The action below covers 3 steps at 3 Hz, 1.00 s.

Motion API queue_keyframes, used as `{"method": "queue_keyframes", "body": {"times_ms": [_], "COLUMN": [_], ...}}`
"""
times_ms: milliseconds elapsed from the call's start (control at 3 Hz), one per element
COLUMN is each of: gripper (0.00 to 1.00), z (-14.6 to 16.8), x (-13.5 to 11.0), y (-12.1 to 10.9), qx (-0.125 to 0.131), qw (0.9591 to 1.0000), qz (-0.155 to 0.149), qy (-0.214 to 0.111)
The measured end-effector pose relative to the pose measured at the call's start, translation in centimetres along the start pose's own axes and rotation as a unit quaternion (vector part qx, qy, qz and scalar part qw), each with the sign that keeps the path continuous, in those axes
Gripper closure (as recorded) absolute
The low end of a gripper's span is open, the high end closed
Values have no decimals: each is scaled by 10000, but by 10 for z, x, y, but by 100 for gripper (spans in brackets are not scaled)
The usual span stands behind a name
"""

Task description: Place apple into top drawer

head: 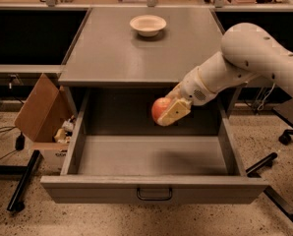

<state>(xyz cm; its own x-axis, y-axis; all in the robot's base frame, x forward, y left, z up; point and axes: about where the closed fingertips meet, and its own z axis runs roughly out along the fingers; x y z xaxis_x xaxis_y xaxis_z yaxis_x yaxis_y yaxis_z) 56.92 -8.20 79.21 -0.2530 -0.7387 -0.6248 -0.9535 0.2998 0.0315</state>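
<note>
The top drawer (151,190) stands pulled fully open below the grey counter, its flat front panel with a dark handle (154,194) nearest the camera. My gripper (165,113) reaches in from the right on a white arm and is shut on the red-orange apple (160,108). It holds the apple in the air over the back middle of the drawer's inside, just below the counter's front edge. The drawer floor (146,156) beneath it holds nothing.
A cream-white bowl (147,24) sits at the back of the grey counter top (122,53). An open cardboard box (43,113) with small items stands on the floor left of the drawer. Black stand legs lie on the floor at both sides.
</note>
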Motion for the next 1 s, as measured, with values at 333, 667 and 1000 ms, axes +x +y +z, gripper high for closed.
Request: {"method": "queue_keyframes", "body": {"times_ms": [333, 667, 1000], "gripper": [100, 100, 100], "z": [36, 89, 130], "x": [6, 10, 6], "y": [8, 18, 19], "qx": [-46, -92, -68], "qw": [9999, 9998, 9997], "qz": [87, 192, 203], "qy": [34, -19, -85]}}
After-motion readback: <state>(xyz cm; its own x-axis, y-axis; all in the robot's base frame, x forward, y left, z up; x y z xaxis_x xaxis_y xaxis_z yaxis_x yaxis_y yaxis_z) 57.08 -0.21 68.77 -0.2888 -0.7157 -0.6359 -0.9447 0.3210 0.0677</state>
